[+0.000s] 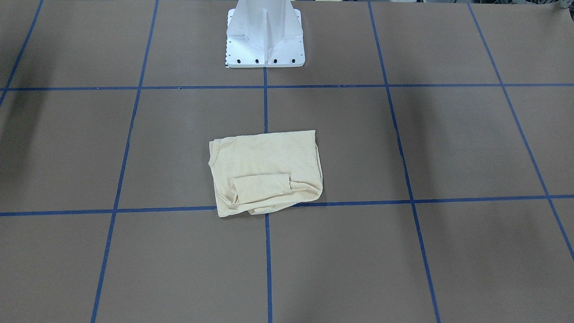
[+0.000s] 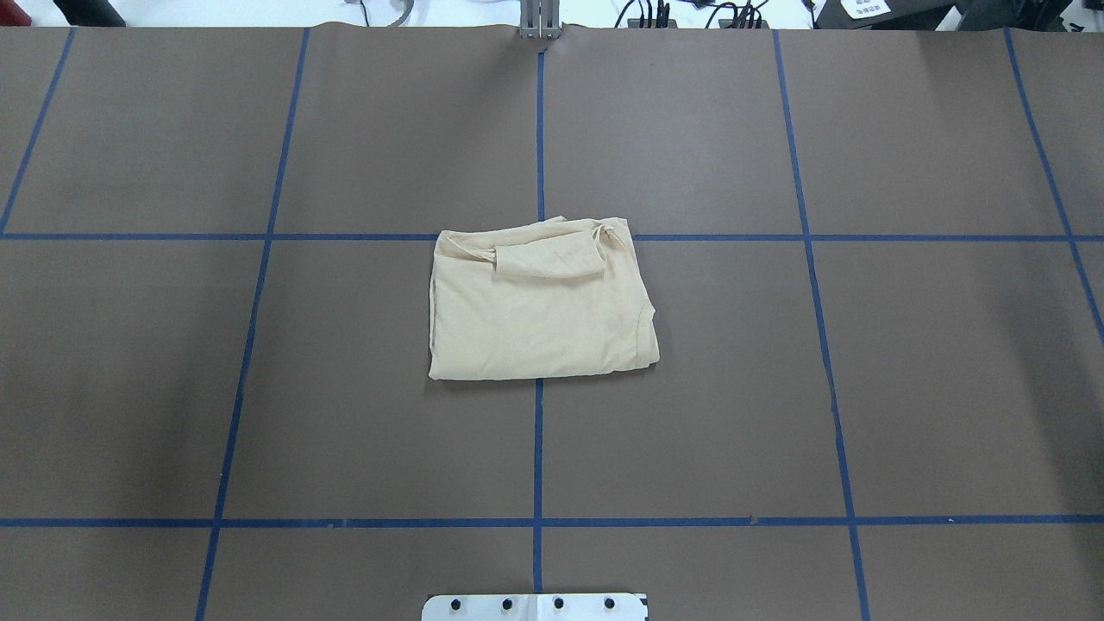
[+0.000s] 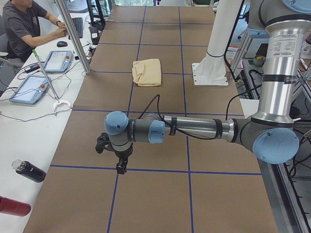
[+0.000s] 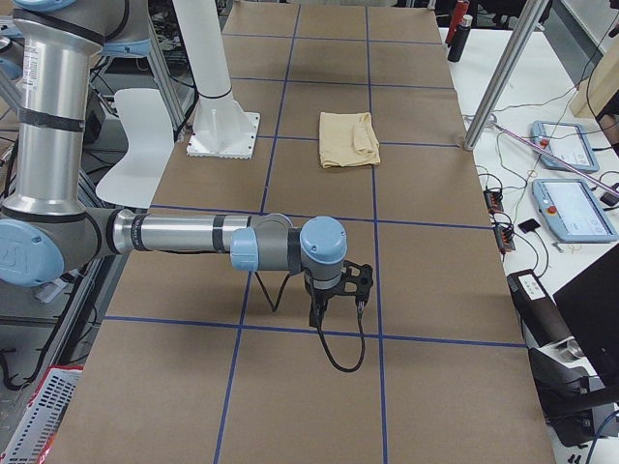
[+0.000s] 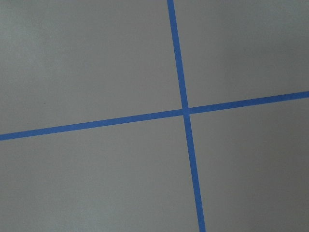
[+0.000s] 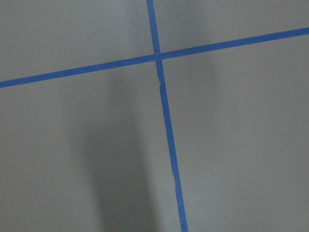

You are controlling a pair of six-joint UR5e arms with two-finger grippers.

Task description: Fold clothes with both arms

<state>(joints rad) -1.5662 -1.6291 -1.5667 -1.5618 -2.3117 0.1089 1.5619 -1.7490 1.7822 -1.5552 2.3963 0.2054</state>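
Note:
The pale cream-yellow T-shirt point(image 1: 264, 172) lies folded into a compact rectangle at the table's middle, one sleeve folded across its far edge in the overhead view point(image 2: 539, 310). No print shows. It also shows in the left side view point(image 3: 147, 72) and the right side view point(image 4: 348, 138). My left gripper point(image 3: 121, 168) hangs over the table near its left end, far from the shirt. My right gripper point(image 4: 318, 316) hangs near the right end, also far away. Both show only in the side views, so I cannot tell if they are open or shut. The wrist views show only brown table and blue tape.
The white pedestal base point(image 1: 265, 40) stands at the robot's side of the table point(image 2: 259, 388). A seated operator point(image 3: 24, 24), tablets point(image 3: 58, 60), a metal post point(image 3: 73, 36) and a dark bottle point(image 3: 29, 171) are on the bench beyond the far edge.

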